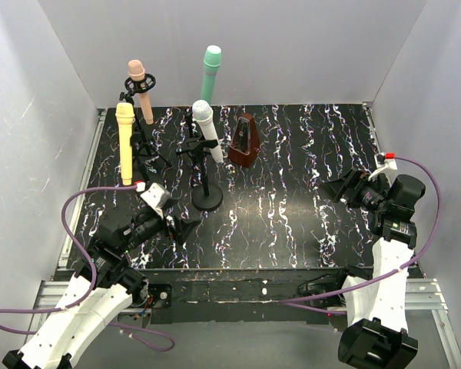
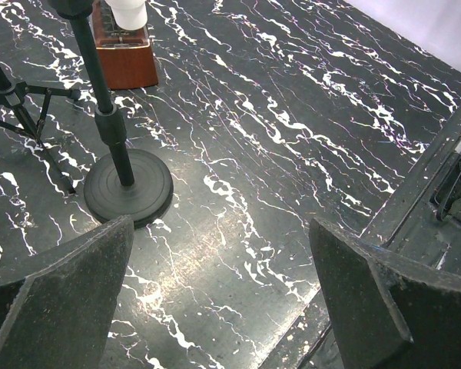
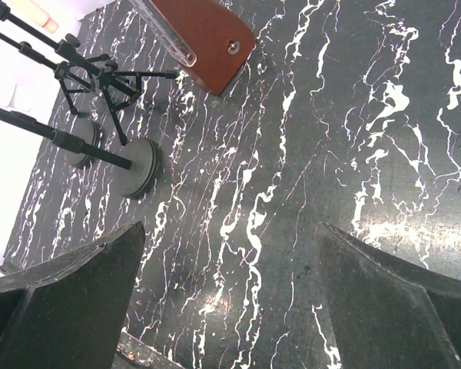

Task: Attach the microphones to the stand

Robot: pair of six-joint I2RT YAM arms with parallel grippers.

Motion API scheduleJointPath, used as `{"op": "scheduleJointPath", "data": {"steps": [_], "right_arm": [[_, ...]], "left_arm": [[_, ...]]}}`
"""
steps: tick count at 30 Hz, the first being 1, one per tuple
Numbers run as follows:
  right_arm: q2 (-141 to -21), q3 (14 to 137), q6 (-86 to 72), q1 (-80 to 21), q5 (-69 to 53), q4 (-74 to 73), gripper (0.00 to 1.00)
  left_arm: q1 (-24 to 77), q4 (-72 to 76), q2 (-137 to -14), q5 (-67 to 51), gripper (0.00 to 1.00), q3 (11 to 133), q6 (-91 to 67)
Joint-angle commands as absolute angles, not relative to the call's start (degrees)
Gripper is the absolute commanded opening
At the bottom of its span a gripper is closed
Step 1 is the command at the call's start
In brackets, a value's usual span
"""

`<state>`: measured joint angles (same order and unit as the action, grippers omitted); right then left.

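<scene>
The peach-pink microphone (image 1: 136, 71), pale yellow microphone (image 1: 125, 142), teal-green microphone (image 1: 212, 65) and white microphone (image 1: 205, 123) stand upright toward the table's (image 1: 307, 154) far-left corner, apparently all clipped in. I judge the step to be verification: check each seat without nudging a stand. The left end effector (image 1: 173, 213) and right end effector (image 1: 332, 191) sit fully open by the near edge, holding and touching nothing.

Black marbled table (image 1: 292, 200), microphone stands (image 1: 207, 201), brown metronome (image 1: 243, 142)

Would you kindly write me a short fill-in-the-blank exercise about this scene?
The metronome stands beside the ___ microphone.
Right of the peach microphone, by the back wall, stands the ___ one.
The left gripper and right gripper both stand wide ___.
Missing words: white, teal, open.
</scene>
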<state>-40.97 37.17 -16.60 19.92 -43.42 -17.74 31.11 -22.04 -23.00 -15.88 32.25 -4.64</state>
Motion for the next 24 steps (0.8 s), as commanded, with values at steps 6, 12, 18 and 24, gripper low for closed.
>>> {"op": "scheduleJointPath", "data": {"steps": [6, 12, 18, 24], "right_arm": [[-40.7, 39.4, -17.2, 20.3, -43.7, -14.9, 0.98], [-40.4, 39.3, -17.5, 20.2, -43.3, -14.8, 0.98], [-40.3, 39.3, -17.9, 20.3, -42.3, -14.7, 0.98], [-40.0, 39.4, -18.8, 20.3, -42.4, -14.7, 0.98]], "left_arm": [[31.1, -22.4, -22.2, -15.3, 0.98, 33.6, -4.0], [31.1, -22.4, -22.1, -15.1, 0.98, 33.6, -4.0], [31.1, -22.4, -22.3, -15.0, 0.98, 33.6, -3.9], [31.1, -22.4, -22.0, -15.1, 0.98, 33.5, -4.0]]}}
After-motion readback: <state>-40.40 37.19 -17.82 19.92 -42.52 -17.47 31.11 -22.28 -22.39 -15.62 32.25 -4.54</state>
